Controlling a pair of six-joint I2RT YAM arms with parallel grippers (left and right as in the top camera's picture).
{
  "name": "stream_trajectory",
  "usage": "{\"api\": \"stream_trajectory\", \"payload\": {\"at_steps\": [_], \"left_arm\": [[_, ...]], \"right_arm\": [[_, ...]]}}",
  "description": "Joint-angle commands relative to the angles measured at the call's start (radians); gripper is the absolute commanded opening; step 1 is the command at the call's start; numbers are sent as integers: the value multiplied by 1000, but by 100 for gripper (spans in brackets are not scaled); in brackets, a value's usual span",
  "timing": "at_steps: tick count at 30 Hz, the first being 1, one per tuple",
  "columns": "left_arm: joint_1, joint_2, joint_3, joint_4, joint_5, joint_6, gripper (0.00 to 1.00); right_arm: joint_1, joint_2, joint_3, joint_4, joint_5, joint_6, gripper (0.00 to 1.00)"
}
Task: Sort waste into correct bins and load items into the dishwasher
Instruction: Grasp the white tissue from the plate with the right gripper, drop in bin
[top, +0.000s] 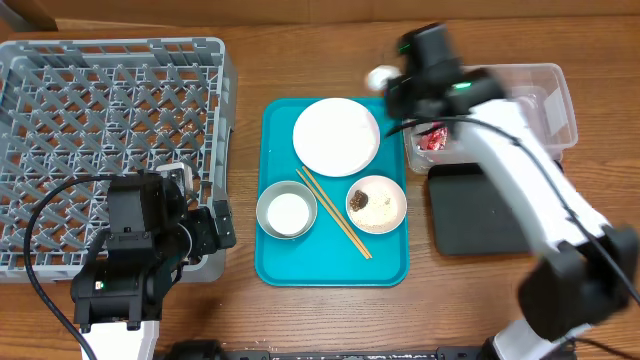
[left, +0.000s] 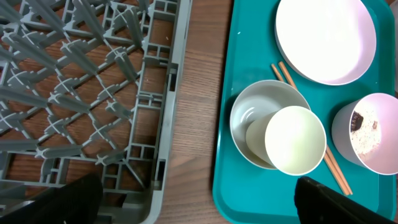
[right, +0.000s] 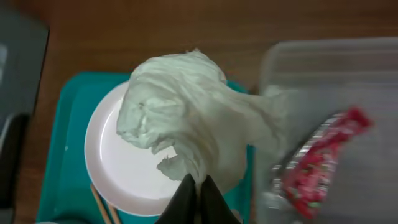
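- Wooden table (top: 245, 310), teal tray (top: 300, 265) on it.
- My right gripper (right: 197, 186) pinches the white tissue (right: 186, 112), seemingly above the tray's far-right corner.
- My left gripper (left: 199, 199) is spread wide, left of the tray.
- Red wrapper (right: 317, 162) in clear tub (top: 555, 90), right of the tray.

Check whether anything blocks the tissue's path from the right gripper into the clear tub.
Nothing visible blocks it. The right gripper is shut on the tissue, which hangs beside the clear tub, partly over the plate. The tub is open-topped; the red wrapper lies inside.
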Motion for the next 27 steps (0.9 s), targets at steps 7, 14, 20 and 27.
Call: {"api": "stream_trajectory", "payload": {"at_steps": [7,14,20,27], "left_arm": [[-5,-4,24,1,9,-3,100],[-5,-4,24,1,8,-3,100],[-5,-4,24,1,8,-3,100],[-5,-4,24,1,7,-2,100]], "right_arm": [[-194,-10,-95,-75,-28,78,22],[-200,-53,-51,-95,-62,-6,78],[-200,-202,-33,-168,-116,-23,75],[-194,-351,-112,-338,-167,-10,67]]}}
